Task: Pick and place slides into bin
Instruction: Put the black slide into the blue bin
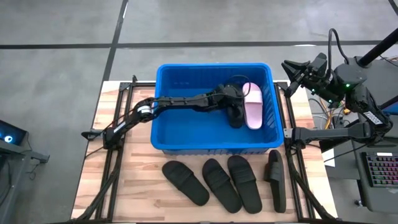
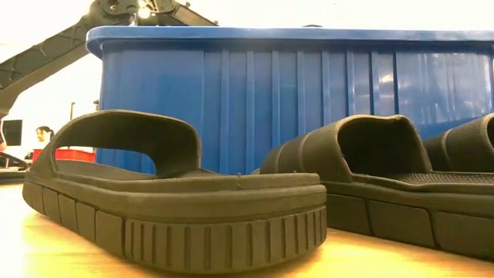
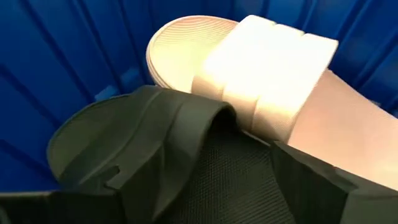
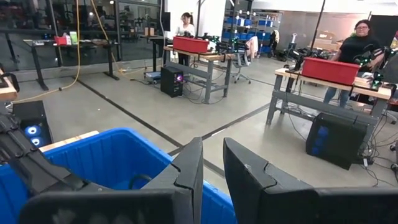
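Slides: 1 matte black rubber slide (image 1: pixel 236 112) sits in the bright blue plastic bin (image 1: pixel 186 74), touching a pale pink slide (image 1: pixel 252 107). Left gripper (image 1: pixel 235 98) spread above it; lift straight up, avoid snagging the strap. Right gripper (image 4: pixel 212 163) nearly pressed together, parked beside bin.

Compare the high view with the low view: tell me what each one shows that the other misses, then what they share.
Only the high view shows inside the bin: a pink slide beside a black slide, with the left gripper above them, and the right gripper parked off to the side. Only the low view shows the ribbed sole edge of the nearest slide on the table. Both show the blue bin and the black slides waiting in front of it.
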Available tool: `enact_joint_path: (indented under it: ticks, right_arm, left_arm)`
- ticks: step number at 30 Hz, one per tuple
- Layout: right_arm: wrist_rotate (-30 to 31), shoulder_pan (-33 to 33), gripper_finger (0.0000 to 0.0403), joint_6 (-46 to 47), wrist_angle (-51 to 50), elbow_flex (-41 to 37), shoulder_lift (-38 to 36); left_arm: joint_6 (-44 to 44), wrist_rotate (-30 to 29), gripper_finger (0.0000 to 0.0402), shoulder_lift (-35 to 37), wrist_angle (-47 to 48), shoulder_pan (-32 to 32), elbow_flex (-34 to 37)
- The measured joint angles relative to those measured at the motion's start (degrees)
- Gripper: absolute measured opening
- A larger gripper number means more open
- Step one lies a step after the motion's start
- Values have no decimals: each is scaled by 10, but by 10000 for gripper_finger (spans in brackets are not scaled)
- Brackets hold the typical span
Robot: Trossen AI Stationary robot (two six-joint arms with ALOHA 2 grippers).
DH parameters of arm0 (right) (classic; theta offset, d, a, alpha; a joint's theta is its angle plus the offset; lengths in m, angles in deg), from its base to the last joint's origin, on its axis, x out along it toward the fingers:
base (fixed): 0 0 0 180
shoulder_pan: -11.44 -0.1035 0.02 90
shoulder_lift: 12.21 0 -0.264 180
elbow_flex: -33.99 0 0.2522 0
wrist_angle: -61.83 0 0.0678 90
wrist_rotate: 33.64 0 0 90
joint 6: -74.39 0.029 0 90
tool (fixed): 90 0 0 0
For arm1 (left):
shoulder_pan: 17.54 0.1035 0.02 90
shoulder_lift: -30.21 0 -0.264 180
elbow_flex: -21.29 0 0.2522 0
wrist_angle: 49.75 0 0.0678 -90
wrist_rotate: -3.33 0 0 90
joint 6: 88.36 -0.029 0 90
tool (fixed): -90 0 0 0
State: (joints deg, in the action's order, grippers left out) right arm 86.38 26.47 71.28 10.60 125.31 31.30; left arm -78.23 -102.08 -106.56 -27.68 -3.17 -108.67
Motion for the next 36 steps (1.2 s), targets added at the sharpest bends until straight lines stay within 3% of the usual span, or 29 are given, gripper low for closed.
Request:
enact_joint_path:
  ticks: [8,25,36]
  right_arm:
    - [0,0,54,-6,0,0,0]
    - [0,0,54,-6,0,0,-11]
    - [0,0,54,-34,2,0,-20]
  left_arm:
    - [1,5,298,3,3,-1,-15]
    - [-1,28,299,59,18,-3,-19]
    - [1,118,300,130,7,-5,-19]
